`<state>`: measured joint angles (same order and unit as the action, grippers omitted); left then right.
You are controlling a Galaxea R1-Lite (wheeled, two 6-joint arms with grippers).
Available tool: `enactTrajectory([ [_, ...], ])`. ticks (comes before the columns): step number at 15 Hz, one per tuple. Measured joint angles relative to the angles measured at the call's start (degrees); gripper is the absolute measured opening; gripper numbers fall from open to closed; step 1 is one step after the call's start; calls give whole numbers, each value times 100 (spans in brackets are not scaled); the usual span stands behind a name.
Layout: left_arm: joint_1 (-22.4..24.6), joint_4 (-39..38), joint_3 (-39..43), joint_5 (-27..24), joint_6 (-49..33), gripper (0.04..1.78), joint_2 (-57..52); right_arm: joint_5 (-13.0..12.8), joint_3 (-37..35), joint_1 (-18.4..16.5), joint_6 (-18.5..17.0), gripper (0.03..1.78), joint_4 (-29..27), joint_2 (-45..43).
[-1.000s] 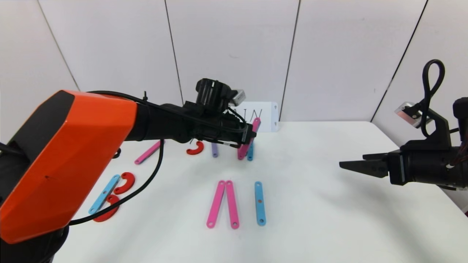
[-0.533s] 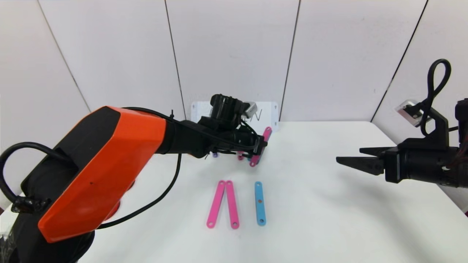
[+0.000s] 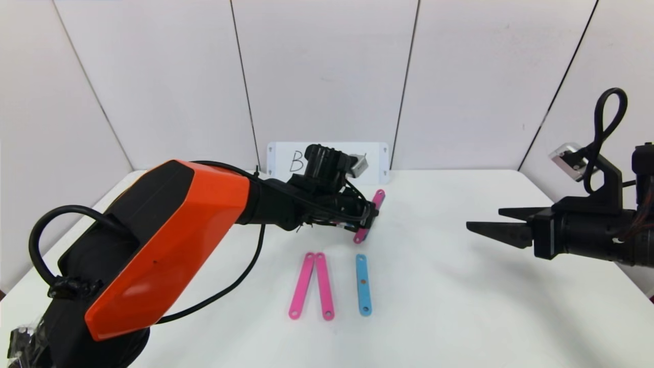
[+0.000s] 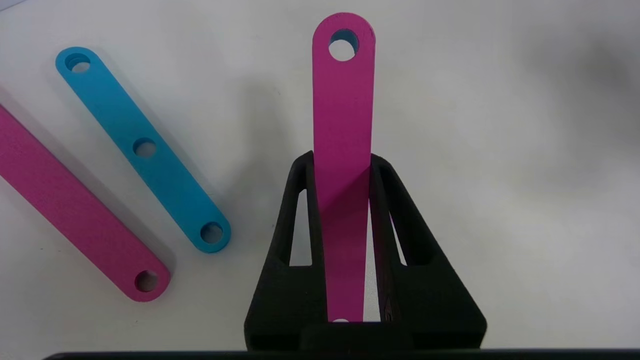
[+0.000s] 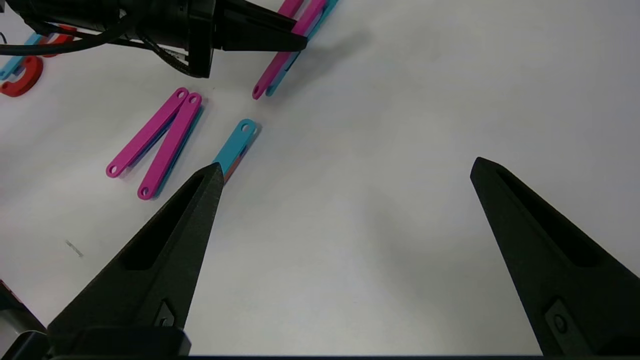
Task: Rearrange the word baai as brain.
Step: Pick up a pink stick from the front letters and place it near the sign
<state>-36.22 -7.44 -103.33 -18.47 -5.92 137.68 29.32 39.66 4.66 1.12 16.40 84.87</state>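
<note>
My left gripper (image 3: pixel 372 214) is shut on a pink bar (image 3: pixel 369 216) and holds it tilted just above the table, behind the blue bar (image 3: pixel 363 284). In the left wrist view the pink bar (image 4: pixel 343 115) sticks out from between the fingers (image 4: pixel 300 200). Two pink bars (image 3: pixel 302 285) (image 3: pixel 324 286) lie in a narrow upside-down V in front, left of the blue bar. Red curves (image 5: pixel 20 82) lie at the far left, hidden by my left arm in the head view. My right gripper (image 3: pixel 484 219) is open and empty above the right side of the table.
A white card (image 3: pixel 286 159) with a handwritten B showing stands against the back wall, partly hidden by my left wrist. Another blue bar (image 5: pixel 300 47) lies to the left of the held pink bar. The table's right edge (image 3: pixel 587 245) runs below my right arm.
My left arm has swung to the right with the pink bar in it, away from the card and closer to the blue bar. My right gripper has barely moved.
</note>
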Motion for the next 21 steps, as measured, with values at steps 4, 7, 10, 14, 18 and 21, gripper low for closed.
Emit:
enactTrajectory([
  [4, -16, 50, -194, 6, 9, 30, 143, 11, -5, 13, -2, 173, 0, 10],
  [7, -40, 88, -255, 141, 100, 30, 236, 11, -5, 16, -2, 173, 0, 33],
  [10, -44, 297, -325, 325, 328, 30, 295, 4, -5, 40, -2, 173, 0, 55],
  [14, -44, 795, -624, 653, 386, 30, 374, 11, -11, 49, 0, 173, -2, 63],
  [18, -63, 817, -666, 679, 571, 30, 422, 4, -11, 60, -2, 173, -2, 83],
  [21, -93, 814, -675, 688, 608, 30, 472, -7, -11, 60, -2, 173, 0, 90],
])
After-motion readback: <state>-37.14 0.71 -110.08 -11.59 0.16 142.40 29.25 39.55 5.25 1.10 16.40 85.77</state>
